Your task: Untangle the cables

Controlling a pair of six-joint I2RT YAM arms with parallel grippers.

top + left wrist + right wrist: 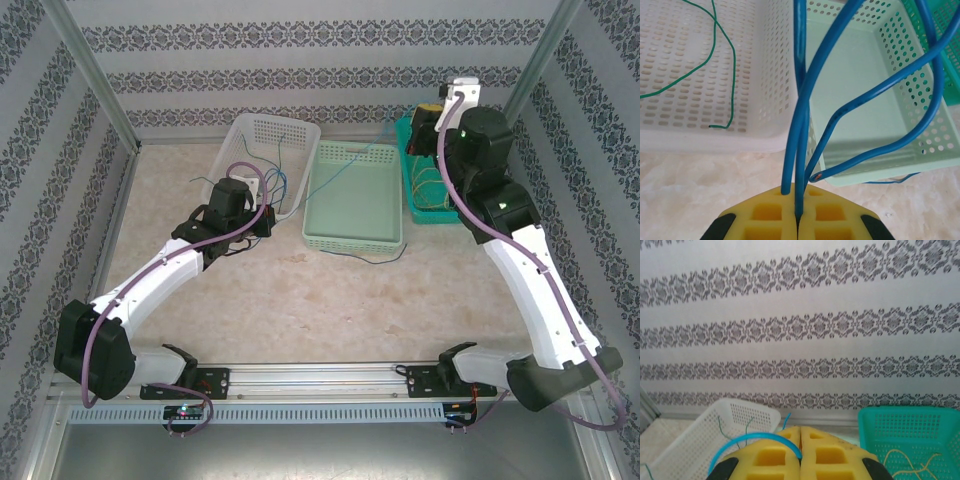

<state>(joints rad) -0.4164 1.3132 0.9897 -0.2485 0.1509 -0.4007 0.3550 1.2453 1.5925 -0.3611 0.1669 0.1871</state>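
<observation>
My left gripper (799, 190) is shut on a blue cable (800, 125), which rises from between the yellow fingers and loops over the pale green basket (890, 170). One bare end of it hangs just above the fingertips. A green cable (733, 75) lies in the white basket (690, 142). In the top view the left gripper (268, 218) sits beside the white basket (300, 135). My right gripper (800, 429), raised and facing the back wall, is shut on a blue cable (755, 437) that arcs off to the left. Yellow cables (910, 460) lie in the teal basket (900, 425).
Three baskets stand side by side at the back: white, pale green (355, 240) and teal (412, 170). A thin blue cable (385, 258) trails onto the table in front of the pale green one. Patterned walls close in the back and sides.
</observation>
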